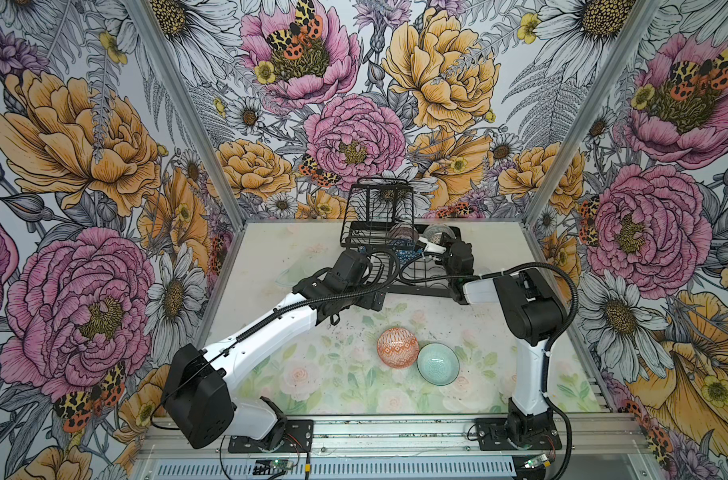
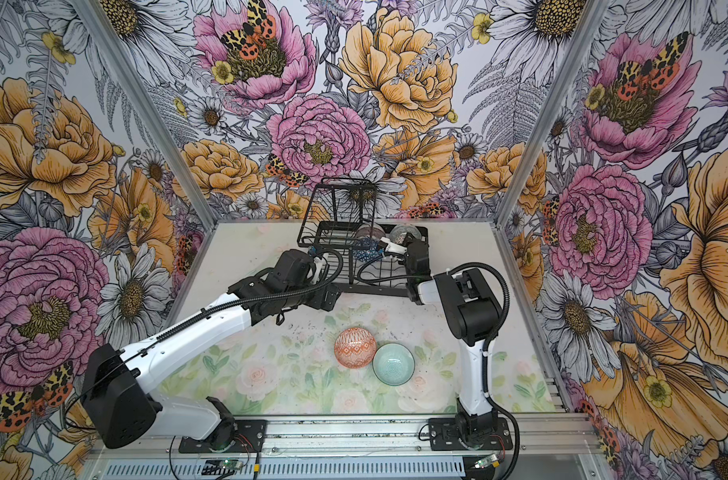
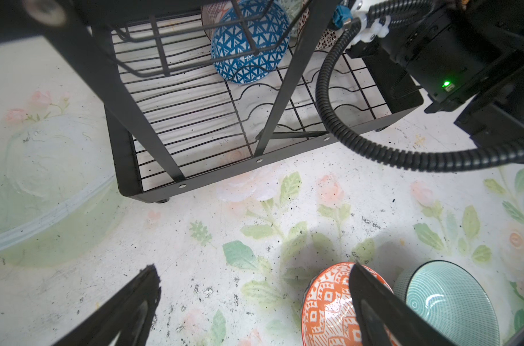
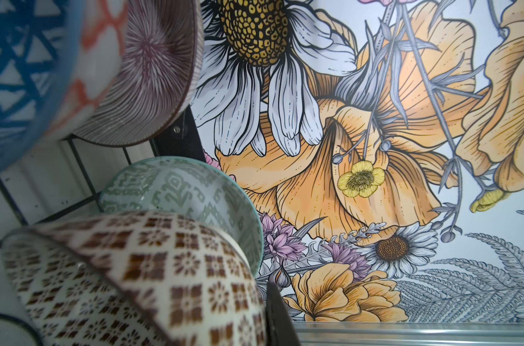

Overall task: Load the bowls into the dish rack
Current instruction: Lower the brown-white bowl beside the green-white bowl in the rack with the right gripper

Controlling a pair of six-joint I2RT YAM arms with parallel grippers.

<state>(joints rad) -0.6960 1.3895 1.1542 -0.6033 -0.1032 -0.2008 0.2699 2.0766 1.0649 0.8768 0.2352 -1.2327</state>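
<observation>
Orange bowl (image 1: 397,347) just beside teal bowl (image 1: 438,363)

Six bowls total: orange bowl (image 1: 397,347) plus teal bowl (image 1: 438,363) lower centre, four more inside one dish rack (image 3: 123,158).

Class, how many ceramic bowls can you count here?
6. Orange-diamond bowl and pale teal bowl on the table; blue-triangled bowl, pink-lined bowl, grey-green bowl and dark-patterned bowl in the black wire dish rack. More may be hidden.
</observation>
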